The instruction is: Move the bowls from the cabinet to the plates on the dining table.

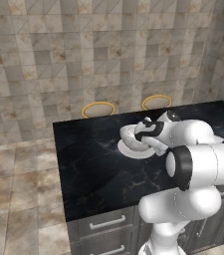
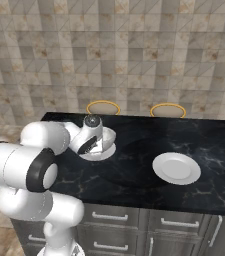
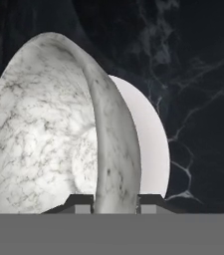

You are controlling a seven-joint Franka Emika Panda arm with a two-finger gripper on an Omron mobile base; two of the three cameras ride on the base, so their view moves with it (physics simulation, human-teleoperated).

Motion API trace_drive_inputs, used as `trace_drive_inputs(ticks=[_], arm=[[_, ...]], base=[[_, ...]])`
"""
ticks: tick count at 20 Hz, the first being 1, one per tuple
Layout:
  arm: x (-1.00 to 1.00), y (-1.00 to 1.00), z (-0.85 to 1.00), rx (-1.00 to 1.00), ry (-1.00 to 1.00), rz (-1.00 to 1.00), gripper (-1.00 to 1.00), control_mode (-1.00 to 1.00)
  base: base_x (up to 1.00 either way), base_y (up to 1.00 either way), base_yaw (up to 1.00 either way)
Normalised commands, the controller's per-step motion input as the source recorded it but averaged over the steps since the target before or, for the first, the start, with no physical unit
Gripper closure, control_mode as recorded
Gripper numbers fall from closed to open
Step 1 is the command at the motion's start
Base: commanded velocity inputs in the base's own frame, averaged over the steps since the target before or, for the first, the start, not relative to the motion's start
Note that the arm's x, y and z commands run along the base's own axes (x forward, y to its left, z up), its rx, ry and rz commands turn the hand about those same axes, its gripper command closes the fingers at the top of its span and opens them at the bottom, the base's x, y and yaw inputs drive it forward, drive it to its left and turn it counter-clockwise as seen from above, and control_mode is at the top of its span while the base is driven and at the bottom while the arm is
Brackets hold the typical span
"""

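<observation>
Marbled grey-white bowl [image 3: 49,134] sat pinched by its rim in the gripper [image 3: 114,199], whose two dark finger tips pressed against either side of the thick rim wall, one inside the bowl and one outside. In the hand view the bowl filled the left half, its veined inner hollow facing the camera, and a white plate [image 3: 148,144] showed just behind and beneath its outer edge, lying on the black white-veined surface [image 3: 203,74]. From the left base view the bowl [image 1: 129,134] rested over that plate [image 1: 133,150], near the middle of the dining table's dark top [image 1: 83,164], with the gripper [image 1: 144,133] reaching in from the right and the white arm [image 1: 198,164] bulking across the lower right. From the right base view the same bowl [image 2: 106,136] and plate [image 2: 98,154] were largely masked by the hand [image 2: 90,135]; whether the bowl fully touched the plate could not be told. A second white plate [image 2: 176,168] lay bare farther to the right on the surface, well apart from the first. Two round yellow-rimmed stool seats [image 2: 103,107] stood beyond the far edge of the table, against a tiled wall [image 2: 134,50], and grey drawer fronts [image 2: 114,217] with short silver handles ran below the top.
</observation>
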Motion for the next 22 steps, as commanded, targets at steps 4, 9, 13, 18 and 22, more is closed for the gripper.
trace_drive_inputs(ticks=[4,9,13,18,22], arm=[[0.09,0.0,-0.25,0.0,0.0,0.0,1.0,-1.0],[0.01,0.01,-0.02,0.0,0.0,0.0,1.0,-1.0],[0.0,0.0,0.0,0.0,0.0,0.0,1.0,-1.0],[0.0,0.0,0.0,0.0,0.0,0.0,-1.0,-1.0],[0.06,0.0,0.06,0.0,0.01,0.0,-1.0,-1.0]], base=[[0.0,0.0,0.0],[0.0,0.0,0.0],[0.0,0.0,0.0],[0.0,0.0,0.0],[0.0,0.0,0.0]])
